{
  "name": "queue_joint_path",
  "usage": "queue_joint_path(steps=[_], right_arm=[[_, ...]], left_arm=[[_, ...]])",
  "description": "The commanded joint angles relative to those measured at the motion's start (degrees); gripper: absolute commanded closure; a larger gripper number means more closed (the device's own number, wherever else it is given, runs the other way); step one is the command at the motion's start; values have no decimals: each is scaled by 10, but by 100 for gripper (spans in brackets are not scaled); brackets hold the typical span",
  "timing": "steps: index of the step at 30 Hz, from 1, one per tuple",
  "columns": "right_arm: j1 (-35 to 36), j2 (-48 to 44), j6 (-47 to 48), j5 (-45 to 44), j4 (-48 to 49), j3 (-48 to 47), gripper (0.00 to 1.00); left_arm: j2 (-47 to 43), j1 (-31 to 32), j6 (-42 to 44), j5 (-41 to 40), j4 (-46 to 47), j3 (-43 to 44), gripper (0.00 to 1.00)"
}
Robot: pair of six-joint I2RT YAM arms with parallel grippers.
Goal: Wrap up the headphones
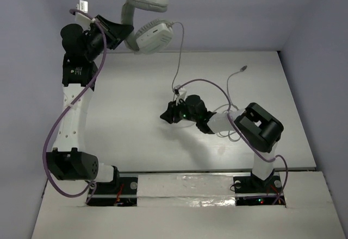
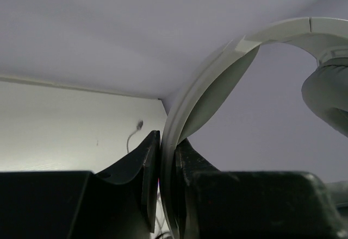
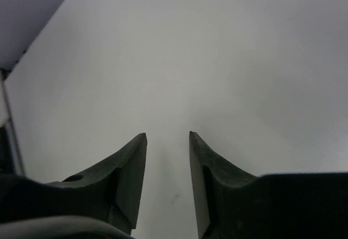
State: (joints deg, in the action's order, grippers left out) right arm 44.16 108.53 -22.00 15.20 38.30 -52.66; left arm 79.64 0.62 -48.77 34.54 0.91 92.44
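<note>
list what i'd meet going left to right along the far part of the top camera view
left claw → headphones → cable plug

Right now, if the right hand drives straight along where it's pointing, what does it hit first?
Likely just the bare table: the wrist view shows nothing ahead of the right hand but tabletop. Depth is unclear, so I can't say how soon.
</note>
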Motion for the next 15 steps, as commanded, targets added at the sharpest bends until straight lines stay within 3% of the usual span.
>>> queue_joint_path(steps=[1,4,10,12,15], right_arm=[[26,-21,-60,-8,73,21,59],[58,-33,-95,-30,47,27,63],[153,-45,-96,-18,-75,-7,61],[170,-74,-96,-3,-89,7,63],[189,-154,-81,-3,-164,20,77]], left_arm=[[-20,-20,-97,-90,100,-20,100],[-10,-35,-109,-153,104,-51,100],[-1,-41,-107,-275,131,-139,100],[3,-35,-57,-321,108,-150,100],[-4,-22,31,-412,88,-175,100]])
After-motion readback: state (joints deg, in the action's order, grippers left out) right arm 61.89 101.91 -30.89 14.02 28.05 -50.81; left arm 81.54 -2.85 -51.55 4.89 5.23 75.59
